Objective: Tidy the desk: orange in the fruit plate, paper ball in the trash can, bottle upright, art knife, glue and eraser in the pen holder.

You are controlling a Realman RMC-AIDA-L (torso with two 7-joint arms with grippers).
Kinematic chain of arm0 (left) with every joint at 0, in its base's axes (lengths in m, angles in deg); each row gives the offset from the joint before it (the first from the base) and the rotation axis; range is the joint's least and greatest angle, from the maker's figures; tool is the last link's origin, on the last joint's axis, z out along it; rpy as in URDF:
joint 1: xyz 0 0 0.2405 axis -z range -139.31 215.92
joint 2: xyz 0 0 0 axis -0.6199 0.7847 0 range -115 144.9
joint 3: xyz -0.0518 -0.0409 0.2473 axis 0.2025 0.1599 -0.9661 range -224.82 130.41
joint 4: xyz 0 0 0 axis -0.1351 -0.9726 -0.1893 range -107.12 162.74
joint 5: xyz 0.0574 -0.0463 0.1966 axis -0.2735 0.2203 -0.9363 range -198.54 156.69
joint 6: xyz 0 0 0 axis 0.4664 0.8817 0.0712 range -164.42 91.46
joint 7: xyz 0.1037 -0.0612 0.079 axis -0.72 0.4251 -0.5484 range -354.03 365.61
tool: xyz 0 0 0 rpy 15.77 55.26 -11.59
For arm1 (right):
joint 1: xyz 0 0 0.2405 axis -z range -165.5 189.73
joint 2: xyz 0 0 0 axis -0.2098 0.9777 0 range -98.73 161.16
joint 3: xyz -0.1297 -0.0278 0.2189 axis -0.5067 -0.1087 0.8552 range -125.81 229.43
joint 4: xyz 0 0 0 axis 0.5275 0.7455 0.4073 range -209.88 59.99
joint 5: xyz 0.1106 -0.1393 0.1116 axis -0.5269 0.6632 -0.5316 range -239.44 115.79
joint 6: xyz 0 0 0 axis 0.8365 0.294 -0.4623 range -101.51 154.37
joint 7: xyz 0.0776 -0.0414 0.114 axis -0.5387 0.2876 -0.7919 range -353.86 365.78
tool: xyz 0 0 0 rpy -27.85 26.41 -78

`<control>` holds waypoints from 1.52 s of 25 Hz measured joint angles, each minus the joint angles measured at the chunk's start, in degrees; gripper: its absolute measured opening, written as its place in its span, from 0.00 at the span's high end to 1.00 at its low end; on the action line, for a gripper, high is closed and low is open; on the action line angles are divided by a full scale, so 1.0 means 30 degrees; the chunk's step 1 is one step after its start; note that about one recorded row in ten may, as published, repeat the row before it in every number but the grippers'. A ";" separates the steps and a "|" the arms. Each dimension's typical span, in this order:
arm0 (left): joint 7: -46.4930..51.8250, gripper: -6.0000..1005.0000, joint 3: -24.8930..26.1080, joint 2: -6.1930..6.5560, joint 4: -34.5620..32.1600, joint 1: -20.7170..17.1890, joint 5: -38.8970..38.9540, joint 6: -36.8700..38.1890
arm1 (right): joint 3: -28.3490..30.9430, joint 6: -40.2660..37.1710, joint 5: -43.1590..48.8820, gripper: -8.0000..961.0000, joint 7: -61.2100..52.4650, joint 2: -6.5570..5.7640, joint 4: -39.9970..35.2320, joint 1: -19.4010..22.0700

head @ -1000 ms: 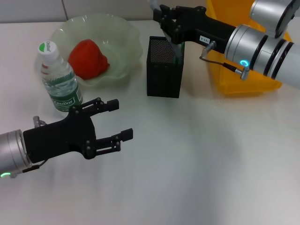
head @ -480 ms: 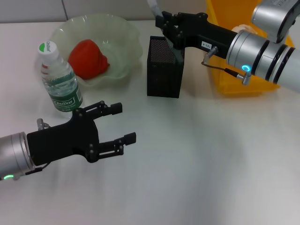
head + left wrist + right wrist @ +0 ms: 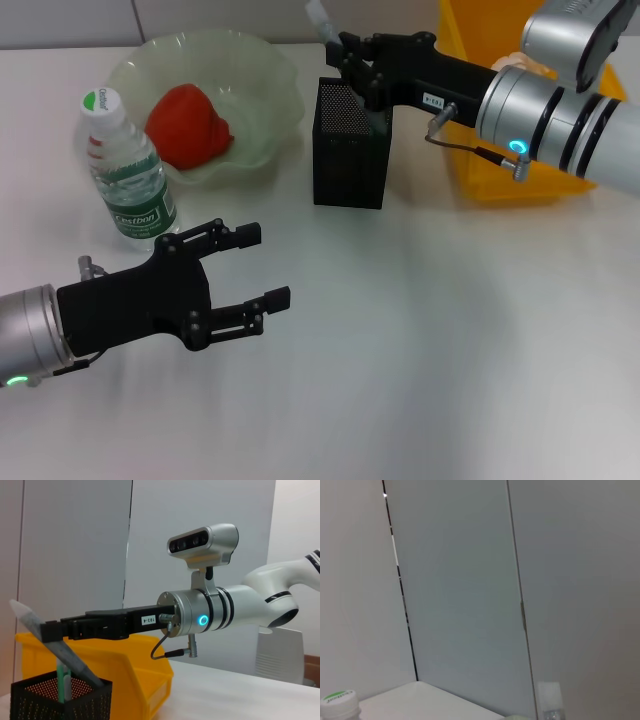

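Slightly lower than a moment ago, the right gripper (image 3: 352,62) at upper centre pinches the glue (image 3: 50,636), a light, stiff, slick stick gripped mid-shaft, slanting into the pen holder (image 3: 350,145); left gripper (image 3: 255,265) hangs spread, lower left

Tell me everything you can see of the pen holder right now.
The pen holder is a tall, square, open-topped box of black metal mesh, standing upright on the white desk between the fruit plate and the yellow trash can. A mint-green art knife stands inside it, and the grey glue leans tilted out over its rim, held by the right gripper above.
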 joint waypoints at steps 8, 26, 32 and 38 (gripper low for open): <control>-0.0009 0.20 0.0011 0.0019 -0.0050 -0.0003 0.0003 0.0086 | -0.0487 0.0413 -0.0006 0.85 -0.0197 -0.0003 0.0020 -0.0270; -0.0001 0.20 -0.0020 0.0019 -0.0105 -0.0063 0.0003 0.0082 | -0.1182 0.1355 -0.0125 0.73 -0.0834 -0.0050 -0.0254 -0.0495; 0.0003 0.20 -0.0021 0.0018 -0.0115 -0.0060 0.0004 0.0098 | -0.1084 0.1204 -0.0142 0.57 -0.1124 -0.0047 -0.0770 -0.0114; 0.0069 0.20 -0.0021 0.0002 0.0024 -0.0038 0.0028 0.0240 | 0.0418 -0.1488 -0.0159 0.25 -0.2380 -0.0121 -0.2813 0.1951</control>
